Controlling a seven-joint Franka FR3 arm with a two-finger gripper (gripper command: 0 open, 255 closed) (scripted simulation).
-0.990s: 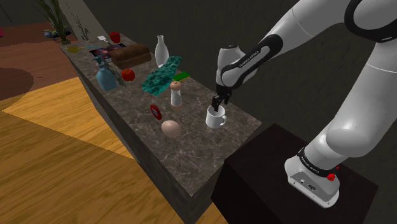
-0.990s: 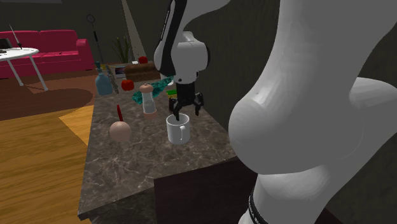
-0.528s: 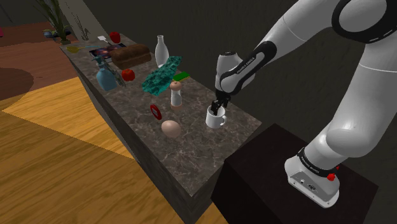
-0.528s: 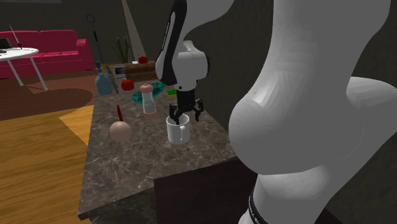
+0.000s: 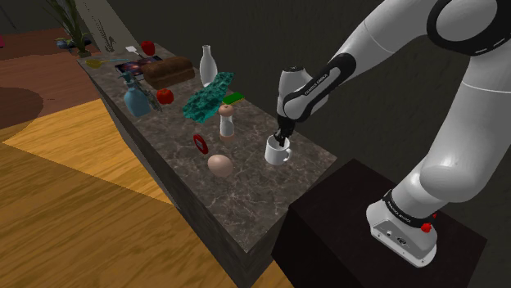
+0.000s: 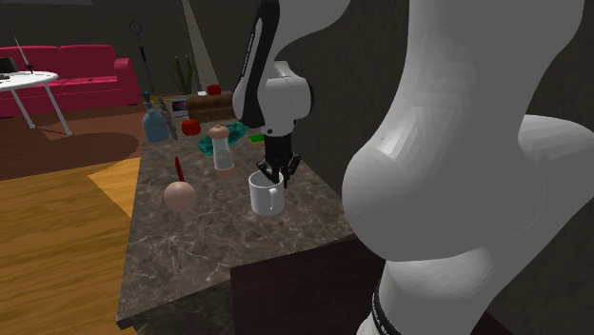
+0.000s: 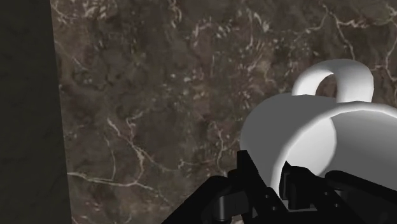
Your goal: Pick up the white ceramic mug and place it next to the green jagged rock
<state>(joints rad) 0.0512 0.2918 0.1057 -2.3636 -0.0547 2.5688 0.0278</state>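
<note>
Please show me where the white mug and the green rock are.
white mug (image 5: 275, 155), shoulder view, on its outer wall.
green rock (image 5: 205, 100), shoulder view, on its jagged upper face.

The arm (image 5: 455, 155) is built of smooth, rounded white shells, broken by dark bands at the joints (image 5: 469, 20), with a line of small black lettering along the slimmer link near the wrist. Its pale base flange (image 5: 401, 233) carries a small red button and sits on the stand (image 5: 336, 237), a plain dark box. The end effector (image 6: 274, 172) is black all over, with two blocky fingers (image 7: 251, 175).
</note>
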